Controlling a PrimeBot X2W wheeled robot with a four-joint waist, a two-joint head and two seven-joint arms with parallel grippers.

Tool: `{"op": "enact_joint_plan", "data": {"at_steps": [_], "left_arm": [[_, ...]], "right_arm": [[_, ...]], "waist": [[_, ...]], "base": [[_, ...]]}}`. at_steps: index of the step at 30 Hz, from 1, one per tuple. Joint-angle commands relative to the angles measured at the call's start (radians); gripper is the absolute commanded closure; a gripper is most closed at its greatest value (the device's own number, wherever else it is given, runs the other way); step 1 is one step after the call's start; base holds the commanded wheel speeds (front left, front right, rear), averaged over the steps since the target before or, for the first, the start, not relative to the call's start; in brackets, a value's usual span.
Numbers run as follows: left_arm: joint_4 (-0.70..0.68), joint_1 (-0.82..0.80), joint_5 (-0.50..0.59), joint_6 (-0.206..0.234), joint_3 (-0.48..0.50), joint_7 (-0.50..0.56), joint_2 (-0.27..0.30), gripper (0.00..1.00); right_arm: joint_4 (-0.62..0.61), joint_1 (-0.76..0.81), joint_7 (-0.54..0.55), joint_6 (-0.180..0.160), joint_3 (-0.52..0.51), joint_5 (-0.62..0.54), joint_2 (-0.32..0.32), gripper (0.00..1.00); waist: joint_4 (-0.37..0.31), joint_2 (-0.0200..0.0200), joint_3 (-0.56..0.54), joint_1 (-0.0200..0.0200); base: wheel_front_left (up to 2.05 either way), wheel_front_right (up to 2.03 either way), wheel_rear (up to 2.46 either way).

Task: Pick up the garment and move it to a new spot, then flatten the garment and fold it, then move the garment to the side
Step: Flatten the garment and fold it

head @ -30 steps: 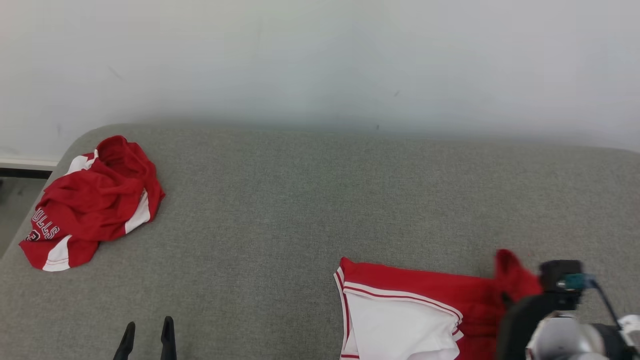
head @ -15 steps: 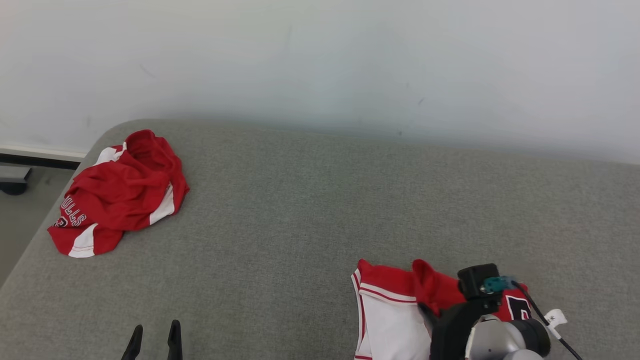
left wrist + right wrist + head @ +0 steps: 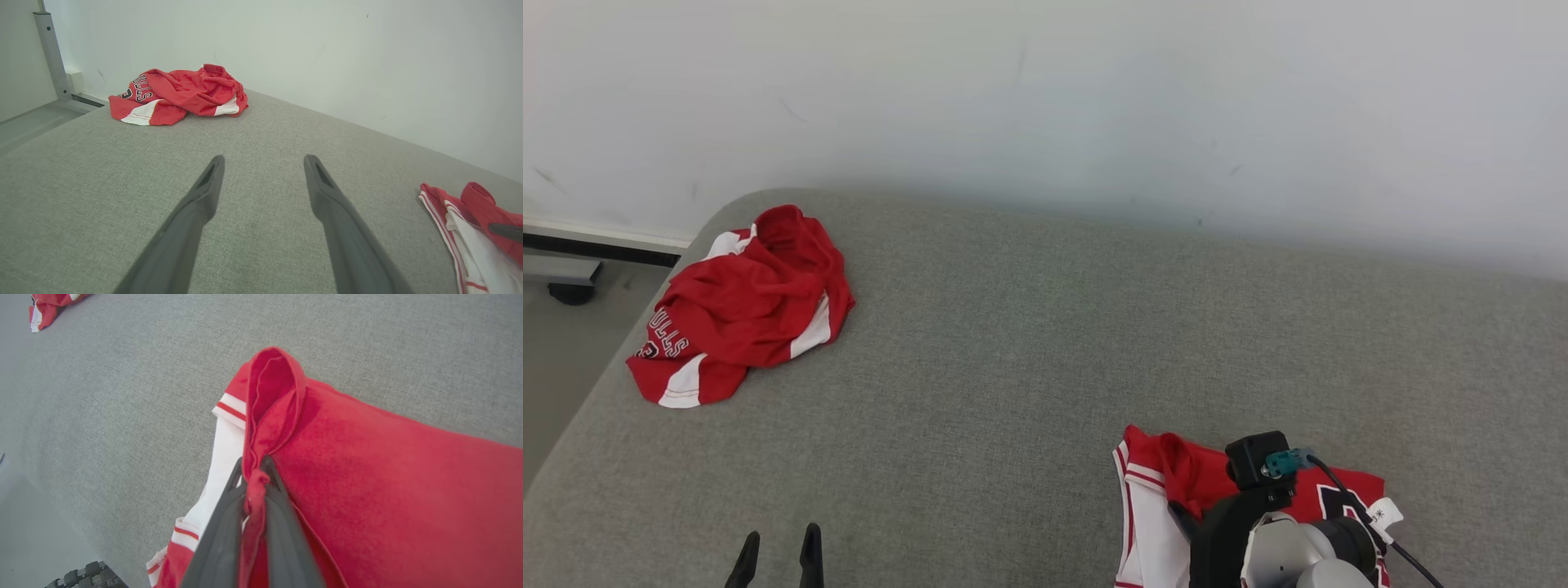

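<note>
I've got a red fold pinched on the right, and my left gripper (image 3: 263,163) is spread wide and empty.
Head view: the red-and-white jersey garment (image 3: 1168,482) lies at the near right of the grey fabric surface (image 3: 1045,343), partly under my right arm. A crumpled red lettered garment (image 3: 743,327) sits well apart at the far left corner. Left wrist view: both fingers hover apart over bare fabric. Right wrist view: my right gripper (image 3: 254,475) is clamped tight on a raised red fold beside the white striped panel.
</note>
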Motion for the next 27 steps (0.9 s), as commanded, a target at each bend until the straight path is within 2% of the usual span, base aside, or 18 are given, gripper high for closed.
{"op": "enact_joint_plan", "data": {"at_steps": [1, 3, 4, 5, 9, 12, 16, 23, 27], "left_arm": [[0.001, 0.001, -0.003, -0.001, 0.001, -0.003, 0.002, 0.00], [0.002, 0.001, -0.002, -0.001, 0.000, -0.003, 0.001, 0.00], [0.003, 0.001, -0.003, -0.001, -0.001, -0.003, 0.001, 0.00], [0.003, 0.000, -0.003, -0.001, -0.002, -0.003, 0.001, 0.00], [0.002, -0.002, -0.005, 0.001, -0.001, -0.003, 0.001, 0.00], [-0.005, 0.004, -0.004, 0.006, 0.006, -0.003, -0.001, 0.00], [-0.015, 0.017, -0.003, 0.009, 0.014, -0.003, -0.005, 0.00], [-0.023, 0.024, -0.004, 0.007, 0.023, -0.003, -0.014, 0.00], [-0.019, 0.021, -0.007, 0.006, 0.021, -0.003, -0.024, 0.00]], "right_arm": [[0.005, -0.009, -0.007, -0.002, 0.004, 0.009, 0.001, 1.00], [0.026, -0.021, -0.020, -0.002, 0.009, 0.013, 0.001, 1.00], [0.033, -0.027, -0.027, -0.002, 0.013, 0.018, 0.001, 0.56], [0.041, -0.028, -0.029, -0.002, 0.018, 0.032, 0.001, 0.00], [0.023, -0.036, -0.055, -0.002, 0.063, 0.148, 0.001, 0.00], [-0.008, -0.033, -0.074, -0.002, 0.060, 0.173, -0.001, 0.00], [-0.082, -0.003, -0.099, -0.002, -0.029, 0.120, 0.000, 0.00], [-0.277, 0.124, -0.054, -0.002, -0.250, -0.073, -0.013, 0.00], [-0.389, 0.228, -0.024, -0.002, -0.282, -0.113, -0.026, 0.00]], "waist": [[0.001, -0.0001, 0.000, 0.0000], [0.003, -0.0001, 0.001, 0.0000], [0.004, -0.0001, 0.001, 0.0000], [0.005, -0.0001, 0.001, 0.0000], [0.006, -0.0001, 0.000, 0.0000], [0.002, -0.0001, -0.003, 0.0000], [-0.009, -0.0001, -0.005, 0.0000], [-0.023, -0.0001, -0.005, 0.0000], [-0.026, -0.0001, -0.002, 0.0000]], "base": [[0.00, 0.00, 0.00], [0.00, 0.00, 0.00], [0.00, 0.00, 0.00], [0.00, 0.00, 0.00], [0.00, 0.00, 0.00], [0.00, 0.00, 0.00], [0.00, 0.00, 0.00], [0.00, 0.00, 0.00], [0.00, 0.00, 0.00]]}}
